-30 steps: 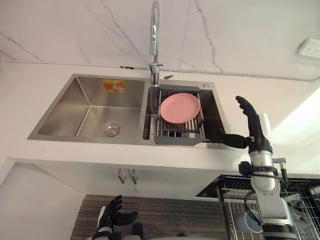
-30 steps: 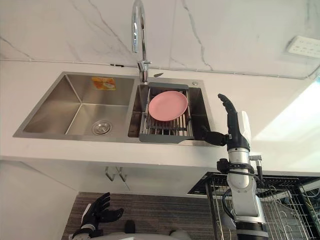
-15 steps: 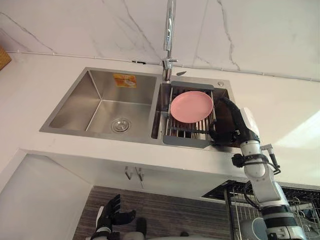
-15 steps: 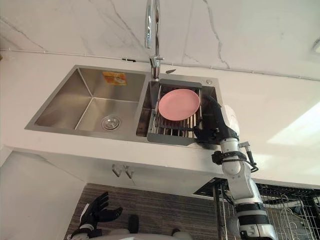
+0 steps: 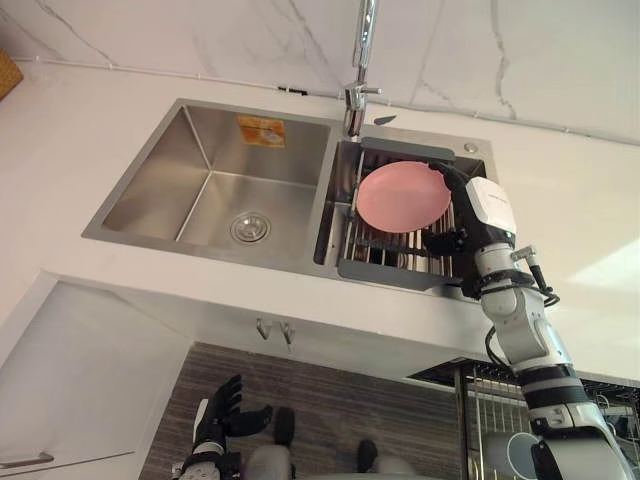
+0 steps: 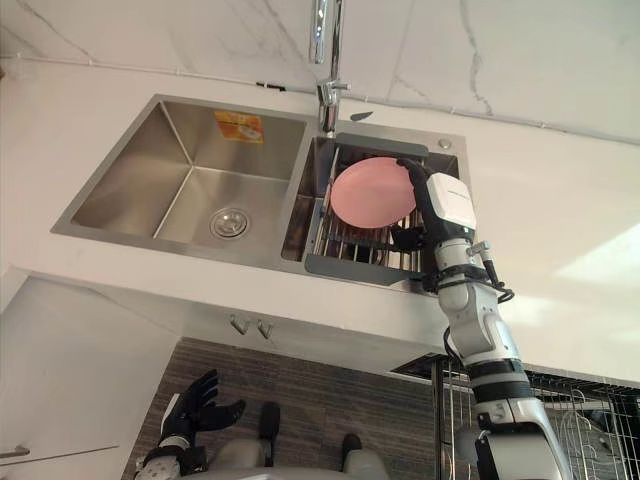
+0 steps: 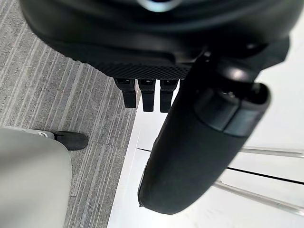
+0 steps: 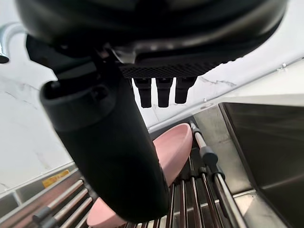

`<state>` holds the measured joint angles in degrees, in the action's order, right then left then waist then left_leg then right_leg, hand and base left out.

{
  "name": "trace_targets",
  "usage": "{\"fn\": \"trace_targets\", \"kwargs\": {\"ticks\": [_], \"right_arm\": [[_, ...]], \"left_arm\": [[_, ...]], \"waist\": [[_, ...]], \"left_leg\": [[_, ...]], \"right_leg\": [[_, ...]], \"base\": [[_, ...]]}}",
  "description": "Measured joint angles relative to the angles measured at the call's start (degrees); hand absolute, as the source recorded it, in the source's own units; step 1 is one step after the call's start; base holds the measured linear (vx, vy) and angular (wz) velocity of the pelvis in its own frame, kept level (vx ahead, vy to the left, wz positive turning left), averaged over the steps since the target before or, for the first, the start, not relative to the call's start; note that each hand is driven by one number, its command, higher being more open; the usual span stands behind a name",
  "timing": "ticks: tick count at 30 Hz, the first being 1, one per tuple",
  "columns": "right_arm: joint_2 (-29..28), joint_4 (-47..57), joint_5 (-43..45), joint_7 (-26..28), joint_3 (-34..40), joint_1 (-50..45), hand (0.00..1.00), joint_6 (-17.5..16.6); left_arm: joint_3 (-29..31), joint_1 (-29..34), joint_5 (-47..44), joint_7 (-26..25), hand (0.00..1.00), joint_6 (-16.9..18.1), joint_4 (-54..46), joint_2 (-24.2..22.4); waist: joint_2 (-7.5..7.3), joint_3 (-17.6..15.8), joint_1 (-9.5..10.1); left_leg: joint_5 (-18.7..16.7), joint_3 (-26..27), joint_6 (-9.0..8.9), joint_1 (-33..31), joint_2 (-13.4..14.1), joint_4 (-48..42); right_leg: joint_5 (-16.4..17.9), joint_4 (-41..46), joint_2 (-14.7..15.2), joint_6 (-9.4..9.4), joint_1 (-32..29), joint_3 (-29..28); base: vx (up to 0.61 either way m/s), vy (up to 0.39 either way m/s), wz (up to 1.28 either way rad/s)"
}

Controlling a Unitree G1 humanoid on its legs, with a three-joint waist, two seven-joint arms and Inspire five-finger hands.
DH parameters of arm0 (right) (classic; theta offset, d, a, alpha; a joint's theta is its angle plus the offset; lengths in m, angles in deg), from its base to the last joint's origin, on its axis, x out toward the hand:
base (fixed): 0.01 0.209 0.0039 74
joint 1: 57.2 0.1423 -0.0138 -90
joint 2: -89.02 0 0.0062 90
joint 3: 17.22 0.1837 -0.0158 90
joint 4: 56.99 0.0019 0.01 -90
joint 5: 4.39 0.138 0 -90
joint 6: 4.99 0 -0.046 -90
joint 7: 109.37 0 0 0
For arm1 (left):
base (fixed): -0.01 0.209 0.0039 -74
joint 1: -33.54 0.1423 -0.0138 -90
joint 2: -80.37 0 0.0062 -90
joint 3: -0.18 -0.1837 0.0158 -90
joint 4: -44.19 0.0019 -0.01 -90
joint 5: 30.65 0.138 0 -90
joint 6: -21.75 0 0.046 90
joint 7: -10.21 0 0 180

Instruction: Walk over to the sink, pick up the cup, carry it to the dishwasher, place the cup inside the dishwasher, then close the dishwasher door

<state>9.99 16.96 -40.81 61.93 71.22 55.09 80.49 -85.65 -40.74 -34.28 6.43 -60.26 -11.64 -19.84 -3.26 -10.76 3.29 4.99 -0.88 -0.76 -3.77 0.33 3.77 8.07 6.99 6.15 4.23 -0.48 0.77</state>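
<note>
The sink point(image 5: 210, 190) is a steel double basin set in a white counter point(image 5: 585, 185), with the faucet point(image 5: 362, 50) rising at its back edge between the two basins. The left basin holds a drain point(image 5: 250, 227) and has an orange sticker point(image 5: 260, 130) on its rear wall. A grey rack point(image 5: 390, 262) of bars spans the sink's right basin, and a pink plate point(image 5: 403, 197) leans on it, tilted up toward the back.

The right hand point(image 5: 462, 208) reaches over the sink's right basin, just beside the plate's right edge. Its fingers point(image 8: 161, 92) are straight and side by side, arching over the plate's upper right rim, and its thumb point(image 8: 109, 156) stands apart from them, pointing at the rack bars below the plate. The plate's right edge is between thumb and fingers. Whether the fingertips touch the plate cannot be told.

Below the sink's right end and nearer the robot, a wire dishwasher rack point(image 5: 478, 400) sticks out under the counter. A pale round shape point(image 5: 520, 452) sits in it, partly hidden by the right arm; it may be the cup, though the view is too poor to be sure. It lies well apart from the right hand, far below it.

The left hand point(image 5: 225, 408) hangs low in front of the sink's left basin, over the grey striped floor point(image 5: 340, 400), fingers spread and holding nothing. Two small cabinet handles point(image 5: 272, 330) show just under the sink's front edge.
</note>
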Motion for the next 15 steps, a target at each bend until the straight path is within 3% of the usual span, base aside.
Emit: {"fn": "trace_targets", "kwargs": {"ticks": [8,9,15], "right_arm": [[1.4,-3.9,-1.1,0.0,-2.9,4.7,0.9,0.5],[1.4,-4.0,-1.3,0.0,-2.9,4.9,0.3,0.6],[1.5,-5.8,-3.4,-0.1,-3.5,7.0,0.3,1.4]], "left_arm": [[0.0,-1.7,-1.0,-0.2,0.9,0.3,-0.1,-0.1],[-0.1,-1.7,-1.0,-0.2,0.9,0.3,-0.1,-0.1],[-0.2,-2.1,-2.0,-1.1,0.9,0.5,-0.1,-0.1]], "waist": [[0.1,-2.8,0.29],[0.12,-2.8,0.37],[0.22,-3.6,0.79]], "left_leg": [[0.0,-0.5,0.0,-2.0,0.0,-1.7],[0.0,-0.6,0.0,-2.2,0.0,-1.8],[0.0,-1.2,0.01,-3.1,-0.1,-2.6]], "right_leg": [[0.0,1.0,0.0,-0.01,-1.3,0.8],[0.0,1.1,0.0,-0.01,-1.5,0.9],[0.0,1.5,0.0,-0.05,-1.9,1.5]], "base": [[-0.03,-0.006,0.05],[-0.03,-0.004,0.04],[-0.03,-0.007,0.05]]}}
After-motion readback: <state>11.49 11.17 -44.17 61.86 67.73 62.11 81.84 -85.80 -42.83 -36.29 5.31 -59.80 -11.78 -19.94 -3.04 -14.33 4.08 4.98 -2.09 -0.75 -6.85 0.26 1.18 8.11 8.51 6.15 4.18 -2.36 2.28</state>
